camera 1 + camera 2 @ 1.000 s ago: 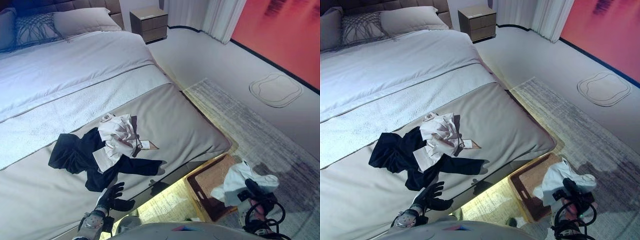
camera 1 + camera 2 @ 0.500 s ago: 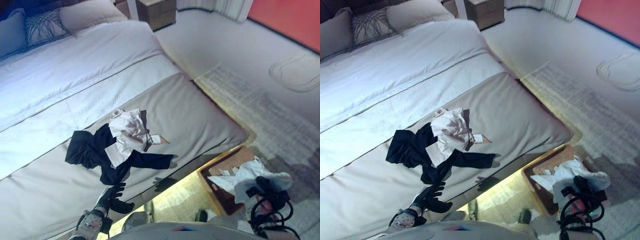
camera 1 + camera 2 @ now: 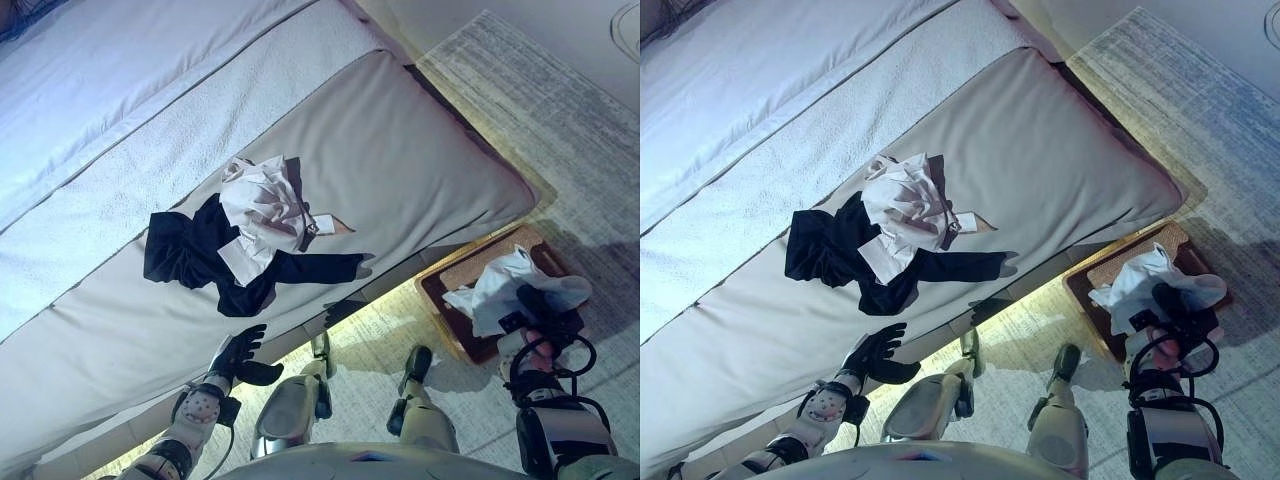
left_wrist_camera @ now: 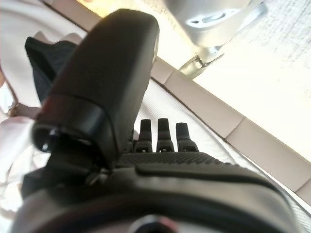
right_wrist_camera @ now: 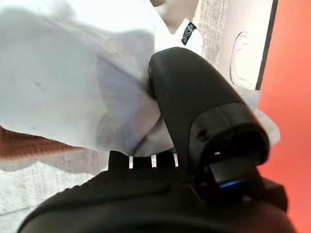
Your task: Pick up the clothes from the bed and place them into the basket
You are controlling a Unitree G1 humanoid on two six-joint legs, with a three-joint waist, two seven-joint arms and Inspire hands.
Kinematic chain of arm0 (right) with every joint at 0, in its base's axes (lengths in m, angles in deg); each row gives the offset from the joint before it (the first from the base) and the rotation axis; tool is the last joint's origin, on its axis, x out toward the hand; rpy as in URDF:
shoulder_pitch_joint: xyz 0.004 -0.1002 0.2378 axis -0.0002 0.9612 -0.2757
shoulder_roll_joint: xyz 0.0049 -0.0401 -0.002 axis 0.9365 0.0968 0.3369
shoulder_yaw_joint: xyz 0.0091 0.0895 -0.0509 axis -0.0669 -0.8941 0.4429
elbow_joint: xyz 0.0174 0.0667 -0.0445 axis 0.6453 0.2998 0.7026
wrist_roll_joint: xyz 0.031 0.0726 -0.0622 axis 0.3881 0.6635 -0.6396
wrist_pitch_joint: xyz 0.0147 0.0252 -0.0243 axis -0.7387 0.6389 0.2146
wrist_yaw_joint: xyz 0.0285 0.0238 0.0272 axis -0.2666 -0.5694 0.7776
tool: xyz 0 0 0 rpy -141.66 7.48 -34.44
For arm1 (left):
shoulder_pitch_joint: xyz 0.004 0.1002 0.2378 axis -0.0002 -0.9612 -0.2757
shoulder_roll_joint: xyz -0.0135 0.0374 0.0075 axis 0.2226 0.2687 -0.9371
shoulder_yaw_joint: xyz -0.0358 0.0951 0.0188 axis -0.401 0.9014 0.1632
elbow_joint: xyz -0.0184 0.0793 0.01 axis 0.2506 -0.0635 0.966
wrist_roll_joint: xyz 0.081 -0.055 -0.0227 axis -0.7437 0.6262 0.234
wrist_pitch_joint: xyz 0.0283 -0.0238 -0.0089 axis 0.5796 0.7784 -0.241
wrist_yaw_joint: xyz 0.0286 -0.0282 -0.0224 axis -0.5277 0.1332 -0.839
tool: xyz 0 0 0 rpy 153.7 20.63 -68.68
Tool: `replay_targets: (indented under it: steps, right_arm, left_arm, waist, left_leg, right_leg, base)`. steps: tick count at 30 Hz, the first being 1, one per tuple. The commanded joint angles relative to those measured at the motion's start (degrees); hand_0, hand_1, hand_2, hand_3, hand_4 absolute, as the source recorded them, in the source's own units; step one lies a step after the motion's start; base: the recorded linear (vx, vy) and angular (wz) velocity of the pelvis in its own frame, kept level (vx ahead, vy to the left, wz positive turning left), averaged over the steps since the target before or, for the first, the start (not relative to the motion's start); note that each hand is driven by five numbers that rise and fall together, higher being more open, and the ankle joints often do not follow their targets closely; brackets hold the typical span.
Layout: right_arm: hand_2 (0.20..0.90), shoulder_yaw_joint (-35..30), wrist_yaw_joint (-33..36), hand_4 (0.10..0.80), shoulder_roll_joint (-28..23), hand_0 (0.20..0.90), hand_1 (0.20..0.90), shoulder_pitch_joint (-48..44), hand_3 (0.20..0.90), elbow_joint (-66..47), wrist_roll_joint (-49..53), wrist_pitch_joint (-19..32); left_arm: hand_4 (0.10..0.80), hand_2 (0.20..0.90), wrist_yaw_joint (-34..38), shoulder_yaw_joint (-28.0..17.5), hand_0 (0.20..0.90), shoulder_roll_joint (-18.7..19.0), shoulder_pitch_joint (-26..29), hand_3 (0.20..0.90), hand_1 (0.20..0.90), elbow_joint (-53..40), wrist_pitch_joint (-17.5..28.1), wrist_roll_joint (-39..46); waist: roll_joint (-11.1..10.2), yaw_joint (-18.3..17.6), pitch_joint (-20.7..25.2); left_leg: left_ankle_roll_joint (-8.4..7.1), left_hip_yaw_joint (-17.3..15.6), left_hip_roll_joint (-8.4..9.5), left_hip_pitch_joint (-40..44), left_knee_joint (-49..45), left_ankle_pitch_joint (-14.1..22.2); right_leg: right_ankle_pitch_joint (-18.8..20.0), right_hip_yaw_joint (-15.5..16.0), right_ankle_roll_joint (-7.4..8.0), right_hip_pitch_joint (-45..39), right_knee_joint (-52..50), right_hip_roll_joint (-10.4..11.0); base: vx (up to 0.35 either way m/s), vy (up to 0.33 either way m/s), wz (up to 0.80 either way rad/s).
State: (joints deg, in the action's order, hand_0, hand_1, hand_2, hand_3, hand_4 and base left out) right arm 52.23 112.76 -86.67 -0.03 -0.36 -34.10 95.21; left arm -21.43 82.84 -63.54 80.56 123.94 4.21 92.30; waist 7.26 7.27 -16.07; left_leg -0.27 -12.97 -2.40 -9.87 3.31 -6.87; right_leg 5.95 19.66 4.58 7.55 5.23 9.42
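Over the basket: your right hand is clenched on a white garment, thumb pinching the cloth — it hangs above the basket so it can drop in.
Basket: brown, woven-looking, shallow, rectangular; on the rug just beside the bed.
White garment: thin, soft, crumpled, partly draping into the basket.
Left hand: relaxed, fingers straight, grasping nothing — at the mattress edge, near the pile.
Still on bed: dark garment sprawled flat, a crumpled white piece lying on top of it.
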Motion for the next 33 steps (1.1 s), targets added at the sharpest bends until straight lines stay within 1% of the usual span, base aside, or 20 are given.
replay_targets:
  steps: [1,5,7,9,10,15,17,21,23,24,27,28,29,33]
  right_arm:
    - [0.3,-1.6,1.8,0.1,-7.9,0.3,0.3,-2.6,0.2,2.0,2.5,1.5]
    - [0.3,-2.1,1.6,0.1,-10.5,0.3,0.3,-4.1,0.2,4.2,2.6,0.0]
    - [0.3,-2.1,2.4,0.1,-13.6,0.3,0.3,-5.8,0.2,5.1,1.2,-2.4]
    - [0.5,-2.1,2.8,0.333,-14.8,0.5,0.5,-6.4,0.433,5.7,0.9,-3.2]
    - [0.9,-2.1,3.4,0.8,-16.6,0.9,0.9,-7.4,0.9,6.2,0.6,-4.1]
    - [0.9,-2.4,4.7,0.8,-19.0,0.9,0.9,-8.9,0.9,8.6,0.3,-5.5]
    - [0.9,-2.5,5.1,0.8,-19.2,0.9,0.9,-8.9,0.9,9.7,-0.3,-5.8]
    - [0.9,-2.3,3.3,0.8,-18.7,0.9,0.9,-8.0,0.9,10.0,-0.5,-7.1]
    - [0.9,-2.1,2.3,0.8,-17.4,0.9,0.9,-6.9,0.9,9.9,-1.3,-7.9]
    - [0.9,-2.0,2.1,0.8,-17.2,0.9,0.9,-6.7,0.9,9.9,-1.5,-8.0]
    - [0.9,-0.9,0.5,0.8,-13.9,0.9,0.9,-4.6,0.9,10.0,-2.5,-8.2]
    - [0.9,-0.8,0.5,0.8,-13.7,0.9,0.9,-4.6,0.9,10.0,-2.6,-8.2]
    - [0.9,-0.5,-0.7,0.8,-11.8,0.9,0.9,-3.3,0.9,10.6,-3.2,-7.9]
    - [0.9,1.8,-4.3,0.8,-8.5,0.9,0.9,-0.9,0.9,11.4,-5.7,-7.4]
  left_arm:
    - [0.8,0.9,0.4,1.3,0.9,1.4,2.5,0.9,0.9,-0.2,3.0,2.6]
    - [0.8,0.9,0.1,1.9,0.9,1.3,3.1,0.9,0.9,-0.6,3.0,3.4]
    - [0.8,0.9,0.4,2.8,0.9,0.8,3.3,0.9,0.9,-0.7,3.2,4.4]
    - [0.8,0.9,0.6,3.0,0.9,0.4,3.1,0.9,0.9,-0.8,3.4,4.5]
    - [0.8,0.9,0.8,3.3,0.9,0.4,2.9,0.9,0.9,-1.2,3.6,4.7]
    - [0.8,0.9,0.7,3.8,0.9,0.7,2.7,0.9,0.9,-1.6,4.0,5.6]
    - [0.8,0.9,0.7,3.8,0.9,0.8,2.8,0.9,0.9,-2.0,3.7,5.6]
    - [0.8,0.9,0.3,4.0,0.9,1.1,3.0,0.9,0.9,-2.5,3.4,5.9]
    - [0.8,0.9,0.0,3.4,0.9,1.2,3.0,0.9,0.9,-2.2,3.2,5.6]
    - [0.8,0.9,0.0,3.3,0.9,1.3,3.1,0.9,0.9,-2.2,3.2,5.7]
    - [0.8,0.9,-0.5,2.2,0.9,1.4,2.9,0.9,0.9,-1.9,2.9,5.1]
    - [0.8,0.9,-0.6,2.1,0.9,1.4,2.9,0.9,0.9,-1.8,2.9,5.2]
    - [0.8,0.9,-1.0,1.4,0.9,1.5,3.2,0.9,0.9,-1.5,2.5,5.0]
    - [0.8,0.9,-0.7,0.2,0.9,1.3,2.3,0.9,0.9,-0.7,1.9,4.0]
  waist:
    - [0.9,0.1,0.5]
    - [2.2,0.0,0.3]
    - [3.5,-0.4,-0.2]
    - [3.9,-0.6,-0.4]
    - [4.4,-0.8,-0.7]
    - [4.9,-1.1,-0.9]
    - [4.9,-1.2,-0.9]
    - [4.6,-1.3,-0.6]
    - [3.9,-1.3,-0.3]
    - [3.8,-1.3,-0.3]
    - [2.5,-0.8,0.6]
    - [2.4,-0.8,0.6]
    - [1.7,-0.3,1.3]
    - [0.2,1.3,2.9]
  left_leg:
    - [-2.42,8.5,2.47,-2.2,1.1,0.9]
    - [-2.59,8.6,2.72,-2.2,1.0,0.8]
    - [-2.77,8.5,3.03,-2.1,1.0,0.7]
    - [-2.82,8.4,3.17,-2.0,1.1,0.7]
    - [-2.87,8.1,3.27,-2.0,1.1,0.7]
    - [-3.11,7.6,3.28,-1.8,1.3,0.8]
    - [-3.18,7.4,3.26,-1.5,1.4,0.9]
    - [-3.3,7.1,3.04,-0.7,1.5,1.2]
    - [-3.53,6.9,2.66,0.1,1.3,1.7]
    - [-3.45,6.9,2.61,0.0,1.4,1.3]
    - [-3.62,6.7,2.02,1.3,1.3,1.8]
    - [-3.54,6.7,2.01,1.2,1.4,1.5]
    - [-3.58,6.9,1.65,1.7,1.4,1.5]
    - [-3.71,7.3,0.98,3.2,1.3,1.9]
  right_leg:
    - [-2.3,0.2,0.19,1.1,-4.6,0.3]
    - [-2.5,0.6,0.16,1.6,-5.3,0.9]
    - [-2.6,0.4,0.15,2.1,-5.8,1.3]
    - [-2.6,0.3,0.16,2.3,-5.8,1.4]
    - [-2.5,0.1,0.23,2.6,-5.8,1.6]
    - [-2.5,-0.2,0.36,2.7,-5.6,1.5]
    - [-2.5,-0.2,0.42,2.5,-5.5,1.4]
    - [-2.7,0.1,0.36,1.9,-5.5,1.4]
    - [-3.3,0.3,0.33,1.0,-5.6,1.2]
    - [-3.0,0.4,0.26,1.1,-5.6,1.2]
    - [-3.8,1.0,0.13,-0.4,-5.9,0.8]
    - [-3.5,1.1,0.07,-0.4,-5.9,0.8]
    - [-3.9,1.6,-0.05,-1.3,-6.0,0.6]
    - [-5.0,3.2,-0.33,-3.9,-6.3,0.2]
  base:
    - [0.0,0.0,0.0]
    - [-0.013,0.02,0.01]
    - [-0.03,0.06,0.04]
    - [-0.032,0.046,0.04]
    - [-0.048,0.038,0.02]
    - [-0.015,0.007,-0.01]
    - [0.0,0.0,0.0]
    - [0.0,0.0,0.0]
    - [0.018,-0.014,0.0]
    - [0.024,-0.037,0.02]
    - [0.034,-0.033,0.01]
    - [0.078,-0.079,0.05]
    - [0.076,-0.076,0.04]
    - [0.105,-0.068,0.18]
